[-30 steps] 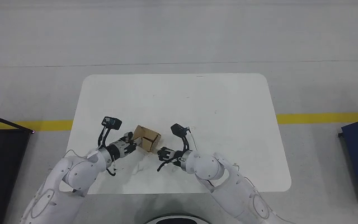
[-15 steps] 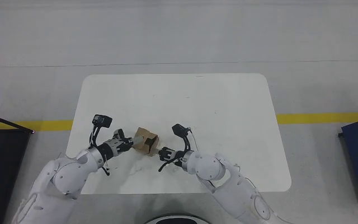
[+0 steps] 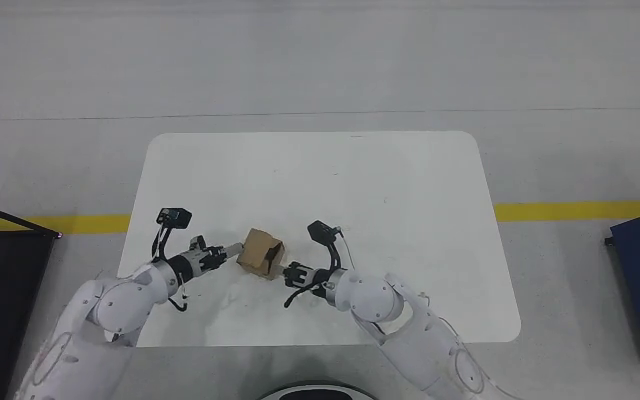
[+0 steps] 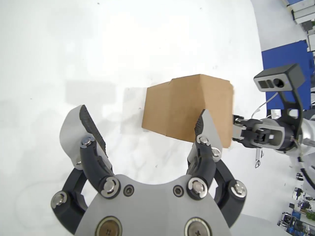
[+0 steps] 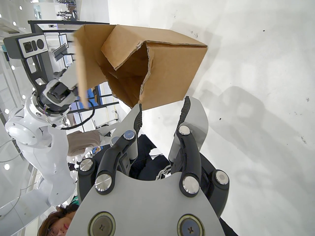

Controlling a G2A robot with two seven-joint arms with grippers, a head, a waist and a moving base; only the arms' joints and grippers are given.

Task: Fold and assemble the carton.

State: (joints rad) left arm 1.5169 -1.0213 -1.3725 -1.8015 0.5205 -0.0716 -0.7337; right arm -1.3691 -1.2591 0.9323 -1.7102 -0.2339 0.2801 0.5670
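A small brown carton (image 3: pixel 262 251) lies on its side on the white table (image 3: pixel 400 190), near the front edge. Its open end with loose flaps (image 5: pixel 128 50) faces my right gripper (image 5: pixel 161 110), which is open with its fingertips right at the carton's lower rim. My left gripper (image 4: pixel 144 121) is open on the opposite, closed side of the carton (image 4: pixel 187 109), with one fingertip (image 4: pixel 203 121) overlapping the box and nothing between the fingers. In the top view the left gripper (image 3: pixel 226 253) and right gripper (image 3: pixel 293 275) flank the carton.
The table has rounded corners and bare room behind and to the right of the carton. A yellow floor line (image 3: pixel 565 211) runs past both sides. A dark object (image 3: pixel 20 260) stands by the left edge and a blue one (image 3: pixel 628 245) at the far right.
My left arm has drawn back slightly to the left, its gripper still right by the carton. The carton has turned slightly. The right arm has hardly moved.
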